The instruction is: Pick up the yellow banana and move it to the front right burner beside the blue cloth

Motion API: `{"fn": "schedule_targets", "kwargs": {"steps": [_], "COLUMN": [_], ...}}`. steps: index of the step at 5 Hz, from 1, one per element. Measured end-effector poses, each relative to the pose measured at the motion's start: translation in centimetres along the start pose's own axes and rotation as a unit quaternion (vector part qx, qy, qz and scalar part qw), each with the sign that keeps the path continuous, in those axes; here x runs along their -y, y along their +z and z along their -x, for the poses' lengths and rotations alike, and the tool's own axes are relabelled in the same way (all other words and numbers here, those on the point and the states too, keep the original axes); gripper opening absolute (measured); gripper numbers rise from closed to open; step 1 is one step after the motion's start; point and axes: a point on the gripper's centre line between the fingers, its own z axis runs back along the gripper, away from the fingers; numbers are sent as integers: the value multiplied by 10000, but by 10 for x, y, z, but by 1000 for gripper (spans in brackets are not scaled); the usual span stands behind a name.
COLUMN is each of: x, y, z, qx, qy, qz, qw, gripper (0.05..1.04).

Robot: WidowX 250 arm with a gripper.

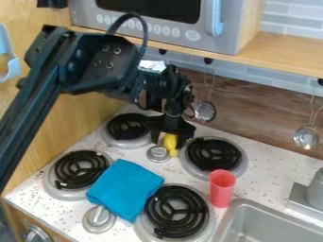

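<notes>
The gripper [170, 137] hangs over the back of the stove top, between the two rear burners. It is open around a yellow object [170, 143], which points down between its fingers, just above or beside a grey knob [158, 154]. Whether the yellow object touches the counter, I cannot tell. In front of the gripper, a folded blue cloth [125, 189] lies between the two front burners. A pink-red cup [221, 188] stands upright to the right, beside the front right burner [176, 211].
Around the gripper are the rear left burner [128, 126], rear right burner [214, 154] and front left burner [80, 169]. A sink [259, 224] with a faucet [315, 189] is at the lower right. Strainers [206, 112] hang under the shelf [277, 52], near a microwave [157, 23].
</notes>
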Motion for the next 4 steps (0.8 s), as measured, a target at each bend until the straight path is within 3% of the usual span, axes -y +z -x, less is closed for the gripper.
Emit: {"fn": "schedule_targets", "kwargs": {"steps": [1, 2, 4], "x": [6, 7, 6], "y": [-2, -2, 3], "z": [-6, -6, 4], "qx": [15, 112, 166], "qy": [17, -15, 3], "qz": [108, 130, 243], "qw": [9999, 9999, 9996], "gripper": [683, 596, 595]}}
